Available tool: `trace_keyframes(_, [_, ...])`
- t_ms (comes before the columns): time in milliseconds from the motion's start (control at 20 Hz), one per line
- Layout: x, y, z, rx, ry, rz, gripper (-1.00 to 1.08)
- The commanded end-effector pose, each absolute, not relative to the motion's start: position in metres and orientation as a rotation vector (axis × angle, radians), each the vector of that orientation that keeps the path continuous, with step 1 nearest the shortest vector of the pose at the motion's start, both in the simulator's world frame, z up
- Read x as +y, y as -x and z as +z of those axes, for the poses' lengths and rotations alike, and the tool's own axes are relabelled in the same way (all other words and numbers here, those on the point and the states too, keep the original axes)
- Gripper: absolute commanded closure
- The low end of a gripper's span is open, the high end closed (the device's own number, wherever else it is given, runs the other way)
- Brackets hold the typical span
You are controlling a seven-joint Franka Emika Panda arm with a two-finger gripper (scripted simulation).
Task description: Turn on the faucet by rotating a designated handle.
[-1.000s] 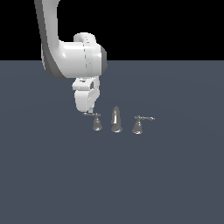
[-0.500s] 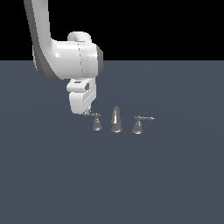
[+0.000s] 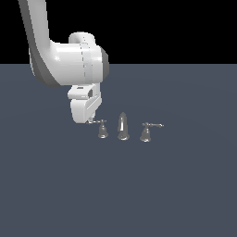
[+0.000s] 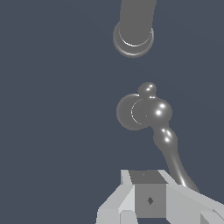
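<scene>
The faucet is a small shiny grey three-piece set on the dark floor, with its tapered spout (image 3: 122,126) in the centre. The designated handle (image 3: 102,131) stands on the exterior view's left of the spout, and its thin lever (image 3: 96,121) points left. My gripper (image 3: 88,121) hangs at the lever's tip, touching or nearly touching it. In the wrist view the handle base (image 4: 133,112) and its lever (image 4: 170,151) run towards my gripper (image 4: 149,200). No gap shows between its fingers, and it holds nothing. The spout (image 4: 133,37) lies beyond the handle.
The twin handle (image 3: 146,133) stands on the exterior view's right of the spout, its lever (image 3: 155,125) pointing right. The white arm (image 3: 69,60) rises above and to the left of the faucet. The floor (image 3: 176,185) is flat dark grey.
My hand has shifted a little to the exterior view's left and come lower, down to the tip of the left lever. That lever has turned slightly; the other faucet pieces look unmoved.
</scene>
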State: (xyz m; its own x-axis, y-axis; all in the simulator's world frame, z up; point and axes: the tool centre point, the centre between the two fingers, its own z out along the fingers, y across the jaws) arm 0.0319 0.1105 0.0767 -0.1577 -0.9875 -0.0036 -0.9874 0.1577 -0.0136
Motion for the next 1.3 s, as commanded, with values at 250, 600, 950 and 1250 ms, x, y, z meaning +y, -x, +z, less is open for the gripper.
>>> trace_keyframes(250, [0.111, -0.003, 0.077, 2.382, 2.047, -0.003, 1.08])
trace_keyframes(600, [0.102, 0.001, 0.077, 2.384, 2.024, -0.014, 1.08])
trace_keyframes(950, [0.087, 0.021, 0.077, 2.381, 2.04, -0.006, 1.08])
trace_keyframes(1250, [0.076, 0.036, 0.077, 2.379, 2.051, 0.0, 1.08])
